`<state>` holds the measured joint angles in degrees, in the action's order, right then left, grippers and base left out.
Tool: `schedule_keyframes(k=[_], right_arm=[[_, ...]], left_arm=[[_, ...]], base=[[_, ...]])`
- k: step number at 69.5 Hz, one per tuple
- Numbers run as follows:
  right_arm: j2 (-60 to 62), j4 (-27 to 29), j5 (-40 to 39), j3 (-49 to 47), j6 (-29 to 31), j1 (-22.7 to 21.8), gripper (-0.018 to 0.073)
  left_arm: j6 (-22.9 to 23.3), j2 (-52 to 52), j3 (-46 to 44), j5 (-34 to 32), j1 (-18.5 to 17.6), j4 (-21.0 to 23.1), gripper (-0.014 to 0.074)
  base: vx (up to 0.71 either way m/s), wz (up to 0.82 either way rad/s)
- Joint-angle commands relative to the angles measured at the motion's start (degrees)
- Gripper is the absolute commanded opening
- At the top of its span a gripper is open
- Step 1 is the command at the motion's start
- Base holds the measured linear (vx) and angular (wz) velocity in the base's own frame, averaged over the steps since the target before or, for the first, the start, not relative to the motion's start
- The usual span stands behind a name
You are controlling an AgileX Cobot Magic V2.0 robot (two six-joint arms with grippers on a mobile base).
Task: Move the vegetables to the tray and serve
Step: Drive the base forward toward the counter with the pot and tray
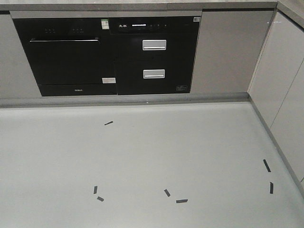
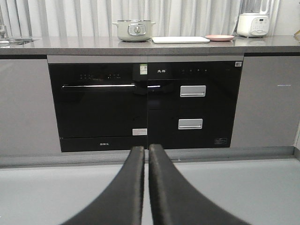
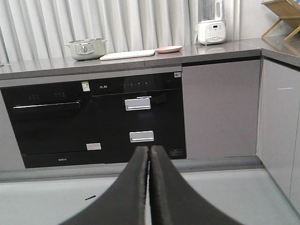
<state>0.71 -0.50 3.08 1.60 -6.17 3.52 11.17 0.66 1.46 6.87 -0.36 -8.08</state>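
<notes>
The left gripper (image 2: 146, 148) has two long black fingers (image 2: 133, 187). They are almost pressed together, with only a thin slit between them, and they hold nothing. The right gripper (image 3: 149, 148) looks the same. Its black fingers touch each other and nothing is caught between them. Both grippers hang low over the smooth grey floor (image 1: 166, 156) and point at the kitchen cupboards.

The cream-white flat tray with rounded corners (image 2: 180, 40) lies on the long grey stone worktop (image 2: 70, 45), close to its front edge. It sits above the black cupboard front with two silver drawer handles (image 2: 192, 91). The tray is far from both grippers. Just beside it on the left stands a pale green round pot with a lid and a knob (image 2: 134, 30). Just beside it on the right is a small round pink plate (image 2: 220, 37). Nearer the right end of the worktop stands a white kitchen machine with buttons (image 2: 253, 23), and it has a clear jug on top.

Under the worktop, left of the drawers, is a black glass oven with a long thin handle (image 2: 98, 103). White curtains (image 2: 70, 18) hang behind the worktop. A light wooden rack (image 3: 283, 14) stands at the far right corner. Short strips of black tape (image 1: 109, 123) are stuck here and there on the floor.
</notes>
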Motion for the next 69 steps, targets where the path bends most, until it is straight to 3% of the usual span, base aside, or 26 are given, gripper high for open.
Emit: schedule_keyframes(k=[1, 69], right_arm=[[0.4, -0.3, -4.5, 0.9, 0.2, -0.3, -0.0003], [0.4, -0.3, -4.5, 0.9, 0.2, -0.3, -0.0003]], left_arm=[[0.1, 0.8, 1.2, -4.2, 0.0, 0.0, -0.0006], [0.1, 0.8, 1.2, -4.2, 0.0, 0.0, -0.0006]], base=[[0.0, 0.0], [0.0, 0.0]])
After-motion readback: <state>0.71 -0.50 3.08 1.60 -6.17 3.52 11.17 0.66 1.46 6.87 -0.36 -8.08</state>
